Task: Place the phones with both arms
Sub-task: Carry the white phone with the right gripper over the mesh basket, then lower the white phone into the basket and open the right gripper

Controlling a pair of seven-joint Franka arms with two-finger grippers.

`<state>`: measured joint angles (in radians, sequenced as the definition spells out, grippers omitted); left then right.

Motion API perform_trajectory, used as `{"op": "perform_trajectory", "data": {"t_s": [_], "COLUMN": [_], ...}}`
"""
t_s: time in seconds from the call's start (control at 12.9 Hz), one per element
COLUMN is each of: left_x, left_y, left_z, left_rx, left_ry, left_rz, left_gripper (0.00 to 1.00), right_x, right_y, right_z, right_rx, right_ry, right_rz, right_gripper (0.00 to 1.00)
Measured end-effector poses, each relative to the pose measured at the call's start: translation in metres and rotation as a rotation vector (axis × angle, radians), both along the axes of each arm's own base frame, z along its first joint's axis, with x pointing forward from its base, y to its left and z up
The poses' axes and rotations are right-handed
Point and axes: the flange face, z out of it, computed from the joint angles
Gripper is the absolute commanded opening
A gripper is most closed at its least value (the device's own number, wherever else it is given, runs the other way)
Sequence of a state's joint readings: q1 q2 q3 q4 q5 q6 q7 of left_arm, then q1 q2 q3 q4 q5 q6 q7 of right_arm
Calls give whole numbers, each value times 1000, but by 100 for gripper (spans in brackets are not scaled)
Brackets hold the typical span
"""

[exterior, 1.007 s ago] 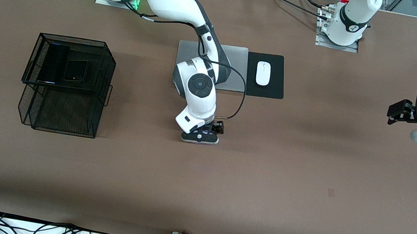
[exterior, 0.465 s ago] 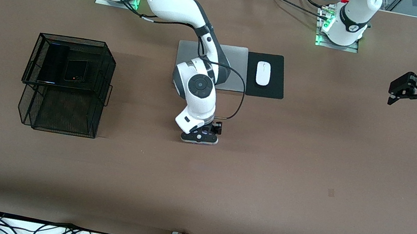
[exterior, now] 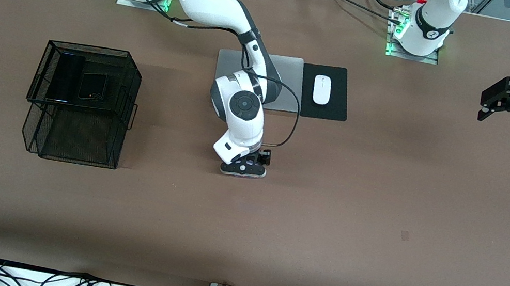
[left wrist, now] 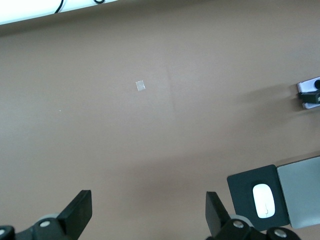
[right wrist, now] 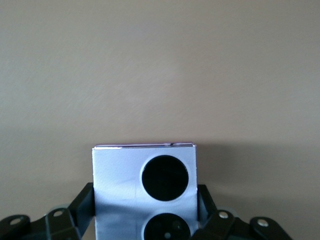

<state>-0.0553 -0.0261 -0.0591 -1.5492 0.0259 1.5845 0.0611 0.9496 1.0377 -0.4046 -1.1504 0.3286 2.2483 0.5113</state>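
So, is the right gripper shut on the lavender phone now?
Yes, shut on it. In the right wrist view the fingers press both sides of the lavender phone; the right gripper is low at mid-table.

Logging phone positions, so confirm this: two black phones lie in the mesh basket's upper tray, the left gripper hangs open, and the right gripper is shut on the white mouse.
One slip: the right gripper is shut on the lavender-white phone with two black circles, as the right wrist view shows. The white mouse lies untouched on its black pad. The rest holds: long black phone and small black phone in the mesh basket, left gripper open.
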Motion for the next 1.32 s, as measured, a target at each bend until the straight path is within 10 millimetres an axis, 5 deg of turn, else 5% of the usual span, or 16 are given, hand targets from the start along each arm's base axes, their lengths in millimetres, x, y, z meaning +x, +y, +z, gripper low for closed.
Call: {"op": "perform_trajectory", "data": {"t_s": [0.23, 0.39, 0.54, 0.7, 0.93, 1.08, 1.32], "left_x": [0, 2, 4, 5, 5, 5, 4], "left_y": [-1, -1, -1, -1, -1, -1, -1], "left_z": [-4, -8, -11, -13, -13, -14, -16], "left_rx": [1, 1, 1, 2, 2, 2, 4], "left_ry": [11, 19, 25, 27, 27, 36, 48], "left_rz": [2, 4, 6, 6, 6, 7, 8], "left_gripper": [100, 100, 100, 100, 100, 100, 100], "right_x": [44, 65, 79, 89, 94, 96, 94], "right_y": [-76, -164, -265, -352, -430, -455, -463], "right_z": [126, 206, 239, 229, 185, 151, 109], "right_rx": [-67, -86, -139, -169, -158, -132, -117], "right_ry": [45, 116, 197, 258, 320, 310, 281], "right_rz": [-71, -67, -45, -25, -37, -33, -36], "right_gripper": [0, 0, 0, 0, 0, 0, 0]}}
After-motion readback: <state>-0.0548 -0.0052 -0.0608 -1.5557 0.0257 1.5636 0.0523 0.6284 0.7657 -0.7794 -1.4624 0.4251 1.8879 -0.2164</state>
